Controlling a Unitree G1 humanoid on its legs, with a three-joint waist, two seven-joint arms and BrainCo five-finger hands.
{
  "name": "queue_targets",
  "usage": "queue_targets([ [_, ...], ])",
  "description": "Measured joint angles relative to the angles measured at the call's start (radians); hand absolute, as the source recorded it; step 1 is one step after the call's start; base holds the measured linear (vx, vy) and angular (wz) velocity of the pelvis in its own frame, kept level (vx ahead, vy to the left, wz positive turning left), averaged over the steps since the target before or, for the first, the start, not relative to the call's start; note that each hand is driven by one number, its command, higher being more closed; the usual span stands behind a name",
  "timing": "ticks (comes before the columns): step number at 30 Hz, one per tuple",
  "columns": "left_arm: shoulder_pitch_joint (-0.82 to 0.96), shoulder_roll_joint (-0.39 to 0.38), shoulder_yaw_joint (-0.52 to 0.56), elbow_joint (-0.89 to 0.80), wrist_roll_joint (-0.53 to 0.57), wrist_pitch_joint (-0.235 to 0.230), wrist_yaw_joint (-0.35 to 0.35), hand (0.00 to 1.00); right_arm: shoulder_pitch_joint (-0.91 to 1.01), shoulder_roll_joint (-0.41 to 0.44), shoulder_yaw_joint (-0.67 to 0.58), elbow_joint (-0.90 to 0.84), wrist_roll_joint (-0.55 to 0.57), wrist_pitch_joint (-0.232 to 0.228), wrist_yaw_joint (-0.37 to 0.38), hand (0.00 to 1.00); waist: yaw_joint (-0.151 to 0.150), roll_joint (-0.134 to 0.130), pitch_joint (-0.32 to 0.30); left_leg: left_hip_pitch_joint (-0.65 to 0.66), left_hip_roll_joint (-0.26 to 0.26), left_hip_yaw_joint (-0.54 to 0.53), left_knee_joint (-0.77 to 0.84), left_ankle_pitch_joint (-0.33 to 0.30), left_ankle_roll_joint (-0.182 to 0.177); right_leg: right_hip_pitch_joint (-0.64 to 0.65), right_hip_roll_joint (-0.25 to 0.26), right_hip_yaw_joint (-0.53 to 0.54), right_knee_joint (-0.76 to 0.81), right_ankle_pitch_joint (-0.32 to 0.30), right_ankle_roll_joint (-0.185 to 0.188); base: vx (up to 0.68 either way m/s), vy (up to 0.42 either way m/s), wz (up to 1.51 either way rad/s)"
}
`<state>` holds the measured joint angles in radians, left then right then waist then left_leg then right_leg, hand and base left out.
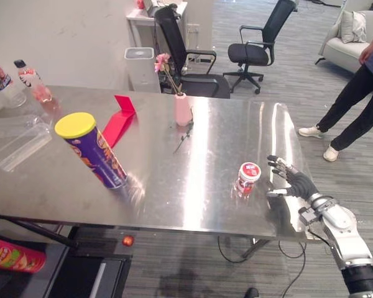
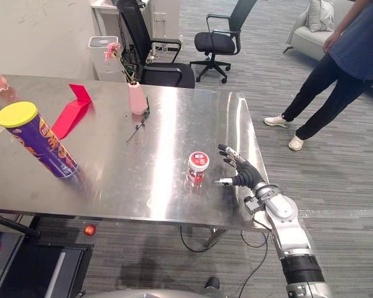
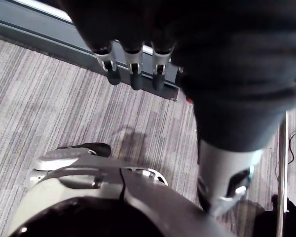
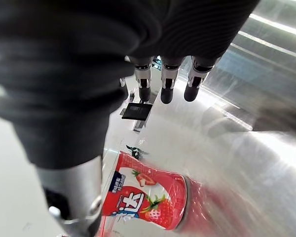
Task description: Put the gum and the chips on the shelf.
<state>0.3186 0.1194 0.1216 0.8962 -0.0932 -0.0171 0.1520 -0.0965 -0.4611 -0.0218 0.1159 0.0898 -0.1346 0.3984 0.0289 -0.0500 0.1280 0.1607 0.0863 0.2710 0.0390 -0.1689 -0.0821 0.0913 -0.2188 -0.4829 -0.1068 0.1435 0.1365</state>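
The gum [image 1: 247,179] is standing upright, red lid up, near the table's [image 1: 174,192] right front edge. The right hand [image 1: 291,177] is hovering just beside it with fingers spread. The chips [image 1: 92,151] are standing on the table's left part, yellow lid pointing up, while the left hand [image 3: 134,74] is hanging over the floor, fingers straight.

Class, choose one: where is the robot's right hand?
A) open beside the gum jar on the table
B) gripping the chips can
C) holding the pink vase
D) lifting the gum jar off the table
A: the right hand has straight, spread fingers beside the gum jar, which stands ungrasped on the steel table.
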Motion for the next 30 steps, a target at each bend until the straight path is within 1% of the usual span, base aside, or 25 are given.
queue_targets([
  [9,0.001,0.004,0.0,-0.012,0.0,0.005,0.0,0.0,-0.024,0.009,0.032,0.023,-0.013,0.0,0.001,0.0,0.004,-0.011,0.006,-0.004,-0.006,-0.012,-0.002,0.004,0.003,0.002,-0.007,-0.011,0.0,0.001,0.001,0.0,-0.002,0.03],
  [18,0.005,0.004,-0.001,-0.019,0.001,0.007,0.0,0.0,-0.04,0.009,0.041,0.023,-0.013,0.0,0.024,0.0,0.006,-0.013,0.007,-0.01,-0.007,-0.018,-0.001,0.005,0.004,0.002,-0.008,-0.017,0.0,0.001,0.001,0.0,-0.002,0.01],
  [24,0.005,0.004,-0.001,-0.02,0.001,0.006,0.0,0.0,-0.052,0.009,0.061,0.047,-0.013,0.0,0.019,0.0,0.006,-0.013,0.008,-0.017,-0.009,-0.03,0.0,0.006,0.006,0.003,-0.011,-0.029,0.0,0.001,0.001,-0.01,-0.006,0.05],
  [30,0.005,0.004,-0.001,-0.023,0.001,0.008,0.0,0.0,-0.072,0.01,0.062,0.058,-0.014,0.0,-0.004,0.0,0.008,-0.015,0.011,-0.017,-0.011,-0.031,0.0,0.006,0.006,0.003,-0.013,-0.029,0.0,0.001,0.001,0.0,0.0,0.0],
])
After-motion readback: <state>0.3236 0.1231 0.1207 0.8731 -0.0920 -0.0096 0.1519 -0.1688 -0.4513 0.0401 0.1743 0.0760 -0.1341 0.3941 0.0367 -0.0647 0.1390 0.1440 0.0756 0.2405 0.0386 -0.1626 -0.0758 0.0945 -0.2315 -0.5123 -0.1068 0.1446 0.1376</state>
